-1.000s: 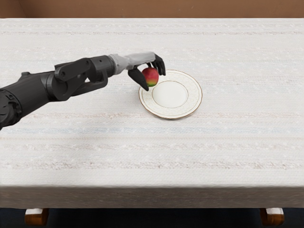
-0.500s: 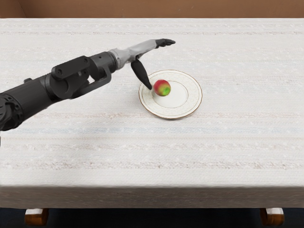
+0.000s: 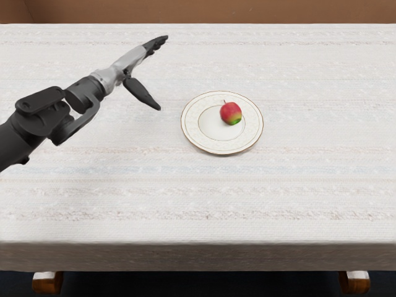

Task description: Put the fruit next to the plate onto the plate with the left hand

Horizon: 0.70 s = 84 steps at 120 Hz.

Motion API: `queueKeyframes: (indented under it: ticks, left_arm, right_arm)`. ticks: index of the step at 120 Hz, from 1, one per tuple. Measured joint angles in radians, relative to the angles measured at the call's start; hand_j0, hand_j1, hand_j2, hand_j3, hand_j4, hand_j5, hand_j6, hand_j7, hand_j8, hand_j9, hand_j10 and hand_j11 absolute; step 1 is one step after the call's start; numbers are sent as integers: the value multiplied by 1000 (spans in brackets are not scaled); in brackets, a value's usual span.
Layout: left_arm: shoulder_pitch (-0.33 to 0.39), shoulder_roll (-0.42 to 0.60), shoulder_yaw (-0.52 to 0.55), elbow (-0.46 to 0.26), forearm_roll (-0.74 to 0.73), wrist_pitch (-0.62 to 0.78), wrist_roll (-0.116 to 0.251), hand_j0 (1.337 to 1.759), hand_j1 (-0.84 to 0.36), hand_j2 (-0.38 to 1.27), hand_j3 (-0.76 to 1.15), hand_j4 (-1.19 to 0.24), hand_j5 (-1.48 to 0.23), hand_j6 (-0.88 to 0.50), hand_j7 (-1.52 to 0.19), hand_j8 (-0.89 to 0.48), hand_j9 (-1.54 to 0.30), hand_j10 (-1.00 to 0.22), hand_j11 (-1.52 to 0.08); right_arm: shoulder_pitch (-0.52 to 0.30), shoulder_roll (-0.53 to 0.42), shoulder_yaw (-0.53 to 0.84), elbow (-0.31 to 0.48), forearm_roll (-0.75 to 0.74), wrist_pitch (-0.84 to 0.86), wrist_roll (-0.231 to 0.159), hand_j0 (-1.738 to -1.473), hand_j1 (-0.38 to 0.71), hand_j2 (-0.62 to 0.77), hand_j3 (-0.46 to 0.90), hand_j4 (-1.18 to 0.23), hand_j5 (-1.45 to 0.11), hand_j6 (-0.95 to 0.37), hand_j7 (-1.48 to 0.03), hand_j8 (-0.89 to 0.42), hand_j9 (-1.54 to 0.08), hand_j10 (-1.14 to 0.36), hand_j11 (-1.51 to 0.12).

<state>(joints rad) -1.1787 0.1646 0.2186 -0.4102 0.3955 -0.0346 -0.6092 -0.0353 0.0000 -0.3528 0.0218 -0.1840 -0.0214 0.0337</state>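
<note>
Head view is looking down at a slant on a long table [image 3: 198, 204] covered in a pale, faintly striped cloth, which is filling almost the whole frame, with a strip of brown wall running behind it. Coming in from the picture's left edge, the dark left arm [image 3: 49, 117] is reaching diagonally up and away, its shoulder cut off by the frame. Right of centre, a round white plate [image 3: 192, 127] with a thin gold rim is lying flat on the cloth. The left hand [image 3: 133, 65] is hanging well apart from the plate, up and to its left, holding nothing: its fingers [image 3: 154, 43] are stretching out straight and its thumb [image 3: 143, 94] is splaying downward. A red apple [image 3: 231, 114] with a green patch and a short stem is sitting on the plate, just right of its middle, so the task is looking done. The apple is probably light, firm and smooth, and likely to roll; a grip around its widest part, thumb opposite fingers, would suit it. Its underside and far side are hidden, so how steadily it is resting cannot be told. The right arm is not showing.
</note>
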Motion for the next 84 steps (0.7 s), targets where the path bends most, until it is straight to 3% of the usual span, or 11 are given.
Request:
queueKeyframes:
  ticks: [46,84]
  left_arm:
    - [183,197,-45,5,-19,-4,-2,1658,328,7,0,-22,-25,-22,-25,-22,-25,-21,-25]
    - [239,239,-102,5,-19,-4,-2,1658,330,7,0,-21,-24,-22,-24,-21,-23,-20,-23]
  right_arm:
    - [0,0,0,0,0,0,0,-1658,-349,0,0,0,0,-1,0,0,0,0,0]
    - [0,0,0,0,0,0,0,-1658,-349,0,0,0,0,0,0,0,0,0,0]
